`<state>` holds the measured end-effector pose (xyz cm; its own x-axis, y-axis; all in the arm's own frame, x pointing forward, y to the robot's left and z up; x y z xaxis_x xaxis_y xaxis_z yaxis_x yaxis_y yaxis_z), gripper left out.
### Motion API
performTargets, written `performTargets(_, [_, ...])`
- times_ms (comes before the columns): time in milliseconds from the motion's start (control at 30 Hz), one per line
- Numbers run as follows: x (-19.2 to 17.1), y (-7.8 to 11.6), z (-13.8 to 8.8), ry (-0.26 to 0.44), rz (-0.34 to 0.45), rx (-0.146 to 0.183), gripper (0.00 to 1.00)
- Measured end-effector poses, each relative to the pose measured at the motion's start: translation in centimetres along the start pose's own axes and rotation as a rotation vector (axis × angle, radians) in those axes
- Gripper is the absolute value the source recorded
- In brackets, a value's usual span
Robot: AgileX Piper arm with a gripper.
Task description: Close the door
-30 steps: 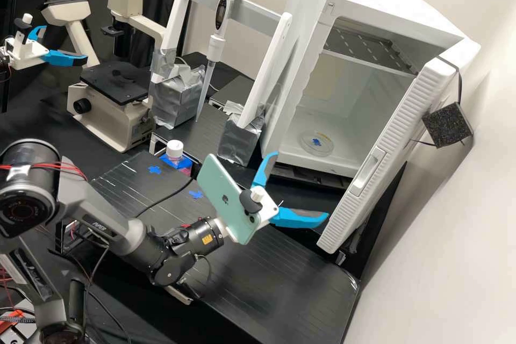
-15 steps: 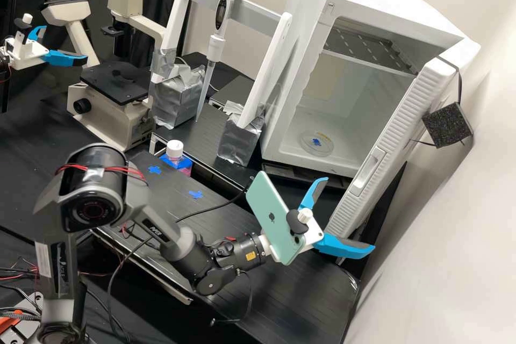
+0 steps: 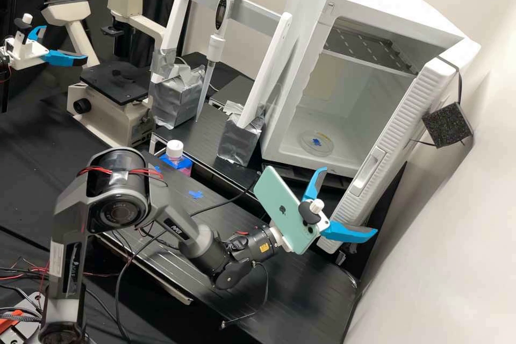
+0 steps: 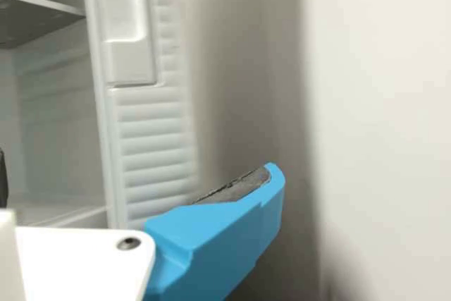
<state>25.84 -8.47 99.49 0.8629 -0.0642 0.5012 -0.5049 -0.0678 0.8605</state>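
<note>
The white ribbed door (image 3: 403, 129) of the white cabinet (image 3: 398, 2) stands wide open on the right in the high view. At the door's lower end is my gripper (image 3: 350, 201), its blue fingers spread with nothing between them; one finger overlaps the door's near edge, and I cannot tell if they touch. From the wrist, the gripper (image 4: 138, 176) shows one finger's tip over the gap between the wall and the door (image 4: 151, 128), whose recessed handle (image 4: 131, 61) is visible. The other finger is a dark sliver.
A pale wall (image 3: 430, 236) runs close beside the door, with a black foam block (image 3: 448, 124) hanging behind it. The cabinet holds a dish (image 3: 317, 143). Left of it stand a pipette (image 3: 216, 45) on a white frame and a microscope (image 3: 115, 113).
My arm has swung right, carrying the open gripper from in front of the cabinet to the door's lower end, then slightly farther up and back. The door has not moved.
</note>
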Motion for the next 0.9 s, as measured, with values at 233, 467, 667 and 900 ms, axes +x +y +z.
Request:
performTargets(233, [-0.4, -0.1, -0.8, 0.012, -0.020, 0.064, 1.00])
performTargets(467, [-1.4, -1.2, -2.7, 0.036, -0.077, 0.092, 1.00])
performTargets(667, [-2.6, -3.4, -5.6, 0.098, -0.193, 0.108, 1.00])
performTargets(900, [-3.0, -6.7, -9.1, 0.261, -0.361, 0.125, 1.00])
